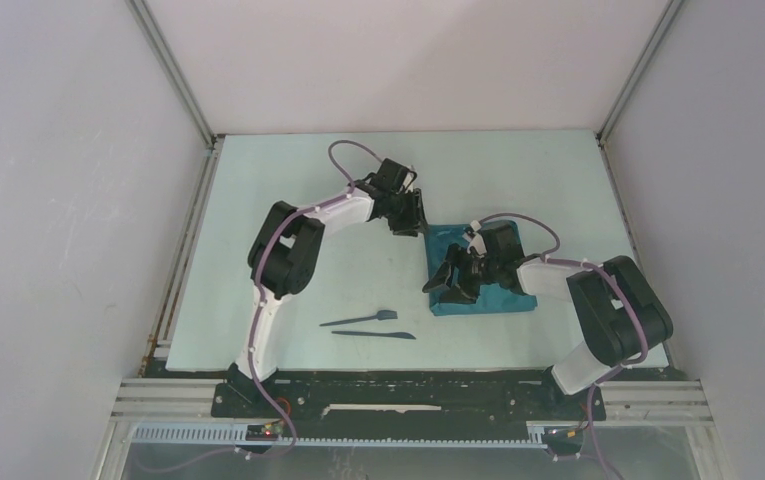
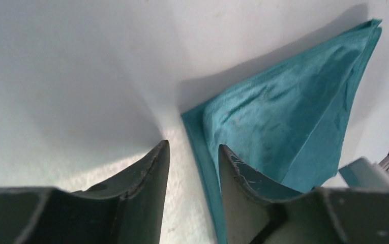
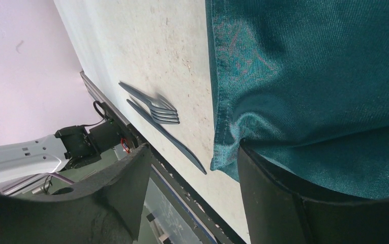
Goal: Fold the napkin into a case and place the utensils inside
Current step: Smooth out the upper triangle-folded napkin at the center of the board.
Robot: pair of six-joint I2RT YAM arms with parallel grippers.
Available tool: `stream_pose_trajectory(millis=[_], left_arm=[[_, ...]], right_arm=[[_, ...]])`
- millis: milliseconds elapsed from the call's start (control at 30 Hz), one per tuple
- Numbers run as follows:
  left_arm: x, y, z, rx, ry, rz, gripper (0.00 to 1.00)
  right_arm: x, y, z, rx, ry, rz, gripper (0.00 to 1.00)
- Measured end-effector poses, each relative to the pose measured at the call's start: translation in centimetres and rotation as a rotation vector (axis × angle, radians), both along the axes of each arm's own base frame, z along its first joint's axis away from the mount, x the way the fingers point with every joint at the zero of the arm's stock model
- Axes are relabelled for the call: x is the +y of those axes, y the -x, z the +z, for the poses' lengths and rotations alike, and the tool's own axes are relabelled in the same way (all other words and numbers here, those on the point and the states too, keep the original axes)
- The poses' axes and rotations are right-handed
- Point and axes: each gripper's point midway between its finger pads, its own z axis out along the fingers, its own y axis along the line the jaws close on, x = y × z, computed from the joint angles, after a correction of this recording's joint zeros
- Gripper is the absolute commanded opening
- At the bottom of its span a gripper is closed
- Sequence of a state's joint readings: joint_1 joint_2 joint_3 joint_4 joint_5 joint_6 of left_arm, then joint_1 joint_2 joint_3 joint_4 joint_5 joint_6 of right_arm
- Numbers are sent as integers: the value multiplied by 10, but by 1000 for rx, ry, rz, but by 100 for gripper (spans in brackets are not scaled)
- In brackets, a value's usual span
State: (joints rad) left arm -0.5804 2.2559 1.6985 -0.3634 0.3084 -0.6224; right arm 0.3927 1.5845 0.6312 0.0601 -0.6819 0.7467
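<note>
fork (image 3: 162, 113) tines, right wrist view only

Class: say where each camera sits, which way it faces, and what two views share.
Top external: overhead from behind, facing down at the table; both arms show.
Left wrist: on the left arm, facing the napkin; left gripper shows.
Right wrist: on the right arm, facing napkin edge and utensils; right gripper shows.
Shared: top and right wrist both see the utensils.
</note>
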Motion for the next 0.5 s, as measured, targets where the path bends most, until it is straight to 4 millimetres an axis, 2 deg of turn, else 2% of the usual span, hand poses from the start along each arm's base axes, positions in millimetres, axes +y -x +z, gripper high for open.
stream_pose_trajectory(millis=[100, 233, 333, 500], left_arm=[[11, 15, 4, 11, -15, 6, 48], [21, 40, 18, 20, -9, 6, 41], [12, 53, 23, 16, 22, -11, 47], [-6, 74, 17, 35, 48, -54, 50]], right_arm=[[0, 0, 0, -1, 0, 0, 70], [0, 0, 0, -2, 1, 0, 70], [0, 0, 0, -2, 0, 0, 70], [0, 0, 0, -2, 0, 0, 70]])
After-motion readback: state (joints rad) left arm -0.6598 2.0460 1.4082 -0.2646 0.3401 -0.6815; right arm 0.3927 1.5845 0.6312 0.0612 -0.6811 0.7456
